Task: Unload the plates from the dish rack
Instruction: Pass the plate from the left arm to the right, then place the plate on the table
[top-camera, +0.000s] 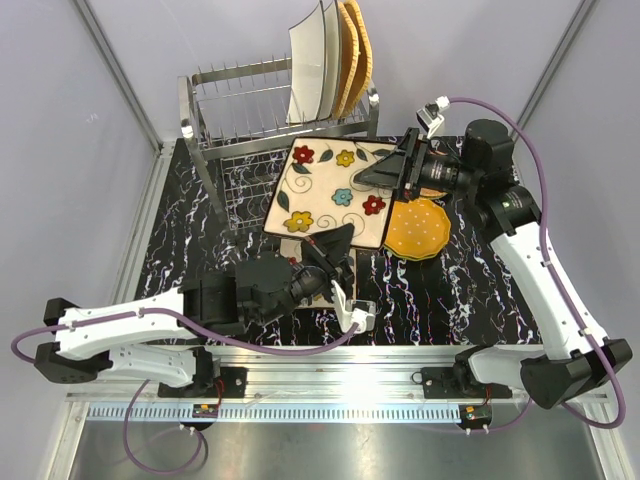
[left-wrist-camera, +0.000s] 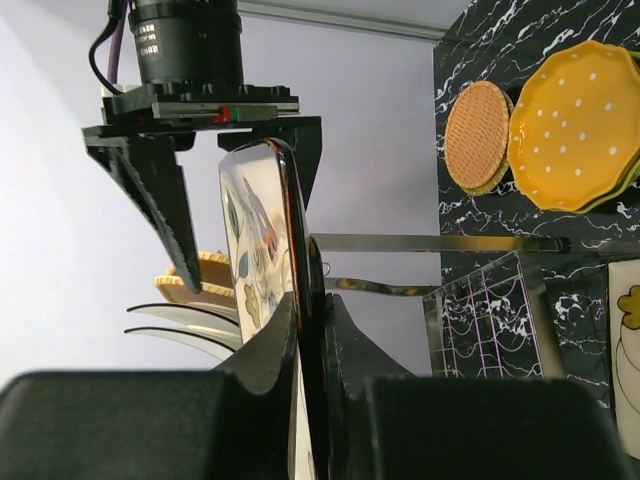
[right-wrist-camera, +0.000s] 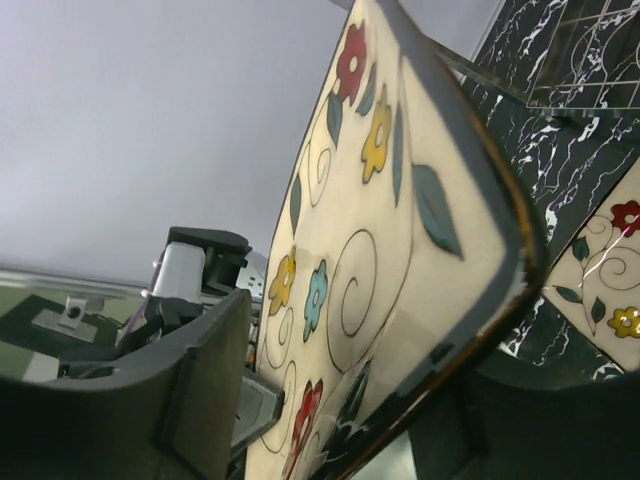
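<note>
Left gripper (left-wrist-camera: 310, 312), nearest in its wrist view, clamped on the near edge of a square cream floral plate (left-wrist-camera: 256, 250), one finger on each face. The plate is held clear of the black marbled table (top-camera: 480, 290), over its middle. Right gripper (left-wrist-camera: 245, 235) straddles the plate's far-right edge with jaws parted wider than the plate is thick, one finger standing off the face. Dish rack (top-camera: 250, 110) at the far-left corner; white plates (top-camera: 310, 65) and woven tan-orange plates (top-camera: 357, 50) stand upright at the right end of its top tier. Orange dotted scalloped plate (top-camera: 417, 228) lies flat toward the right edge, a round woven plate (left-wrist-camera: 478, 135) just beside it. A second floral plate (right-wrist-camera: 605, 275) lies flat on the table
</note>
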